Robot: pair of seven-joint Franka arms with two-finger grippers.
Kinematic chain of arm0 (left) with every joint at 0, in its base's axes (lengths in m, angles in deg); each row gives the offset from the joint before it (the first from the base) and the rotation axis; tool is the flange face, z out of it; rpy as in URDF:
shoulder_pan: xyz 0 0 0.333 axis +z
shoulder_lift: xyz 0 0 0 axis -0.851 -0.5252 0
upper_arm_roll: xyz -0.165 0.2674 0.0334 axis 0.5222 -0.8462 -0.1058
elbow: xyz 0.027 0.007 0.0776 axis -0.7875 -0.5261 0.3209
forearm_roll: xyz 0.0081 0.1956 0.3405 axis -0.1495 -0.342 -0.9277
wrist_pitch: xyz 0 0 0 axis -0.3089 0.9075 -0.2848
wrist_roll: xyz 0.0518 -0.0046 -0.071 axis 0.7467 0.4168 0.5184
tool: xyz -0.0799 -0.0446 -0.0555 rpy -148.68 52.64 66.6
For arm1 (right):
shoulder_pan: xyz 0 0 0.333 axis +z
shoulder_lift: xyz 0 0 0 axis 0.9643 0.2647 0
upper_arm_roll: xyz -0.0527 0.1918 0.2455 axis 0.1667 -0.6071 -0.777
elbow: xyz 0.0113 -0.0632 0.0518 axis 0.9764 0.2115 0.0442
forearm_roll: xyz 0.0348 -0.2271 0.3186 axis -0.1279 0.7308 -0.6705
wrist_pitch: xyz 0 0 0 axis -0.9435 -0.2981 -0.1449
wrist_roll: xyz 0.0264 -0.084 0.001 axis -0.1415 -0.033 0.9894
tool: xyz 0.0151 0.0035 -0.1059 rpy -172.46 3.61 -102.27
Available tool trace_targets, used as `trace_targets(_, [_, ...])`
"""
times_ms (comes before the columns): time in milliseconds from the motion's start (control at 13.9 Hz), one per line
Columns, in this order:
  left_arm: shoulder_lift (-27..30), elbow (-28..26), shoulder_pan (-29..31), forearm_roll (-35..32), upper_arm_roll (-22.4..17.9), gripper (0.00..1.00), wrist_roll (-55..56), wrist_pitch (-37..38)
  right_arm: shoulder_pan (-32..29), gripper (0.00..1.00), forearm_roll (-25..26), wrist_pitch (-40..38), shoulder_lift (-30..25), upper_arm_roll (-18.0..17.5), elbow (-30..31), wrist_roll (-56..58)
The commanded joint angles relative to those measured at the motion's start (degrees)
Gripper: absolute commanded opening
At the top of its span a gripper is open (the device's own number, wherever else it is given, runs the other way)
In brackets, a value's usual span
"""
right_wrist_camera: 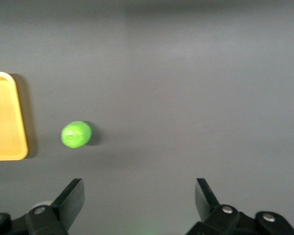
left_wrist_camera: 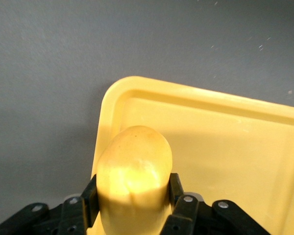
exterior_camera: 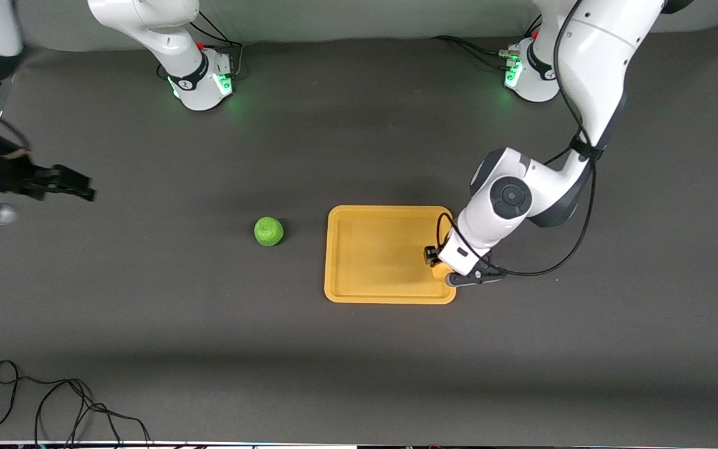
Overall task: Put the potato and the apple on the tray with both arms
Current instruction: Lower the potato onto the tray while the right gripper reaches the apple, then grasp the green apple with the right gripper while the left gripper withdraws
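My left gripper is shut on the yellow-tan potato, with a black finger on each side of it. It holds the potato just over the corner of the orange-yellow tray that lies toward the left arm's end and nearer the front camera. The green apple rests on the dark table beside the tray, toward the right arm's end. My right gripper hangs open and empty over the table at the right arm's end, well apart from the apple.
The arm bases stand along the table edge farthest from the front camera. A loose black cable lies at the corner nearest that camera, at the right arm's end. Bare dark mat surrounds the tray and apple.
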Motion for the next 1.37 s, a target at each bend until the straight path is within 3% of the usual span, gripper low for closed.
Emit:
trace_targets(0, [-3.0, 1.7, -2.5, -0.2, -0.9, 0.02, 1.8, 0.4, 7.9, 1.00, -0.7, 1.4, -0.4, 0.2, 0.7, -9.9])
trace_targets(288, [-3.8, 1.7, -2.8, -0.4, -0.9, 0.03, 2.1, 0.0, 19.1, 1.00, -0.7, 5.0, -0.7, 0.2, 2.5, -23.4])
trace_targets(431, [-4.1, 1.5, -2.7, -0.4, -1.0, 0.00, 1.8, 1.0, 21.4, 1.00, -0.7, 10.7, -3.2, 0.3, 9.9, -24.4])
trace_targets(575, [-4.1, 1.5, -2.8, -0.4, -1.0, 0.08, 2.3, 0.5, 21.3, 1.00, -0.6, 20.7, -6.6, 0.3, 21.3, -23.6])
trace_targets(647, [-4.1, 1.7, -2.8, -0.4, -1.0, 0.32, 2.5, 0.1, 21.3, 1.00, -0.6, 26.4, -7.1, 0.4, 26.4, -23.5])
trace_targets(719, [-4.1, 1.6, -2.9, -0.6, -1.0, 0.99, 2.3, 0.2, 21.4, 1.00, -0.6, 31.5, -6.9, 0.4, 30.3, -23.5])
trace_targets(863, [-4.0, 1.4, -3.1, -2.3, -1.1, 1.00, 2.5, 0.5, 21.3, 1.00, -0.1, 42.2, -3.9, 0.4, 36.3, -23.5])
trace_targets(1007, [-2.7, 1.4, -2.5, -2.3, -1.1, 1.00, 3.2, 1.4, 21.3, 1.00, -0.1, 48.3, 2.1, 0.4, 37.4, -23.4])
trace_targets(1294, [8.3, 1.7, 2.6, -2.0, -1.4, 1.00, 4.4, 5.9, 21.9, 1.00, -0.1, 58.4, 13.0, 0.4, 37.4, -23.7])
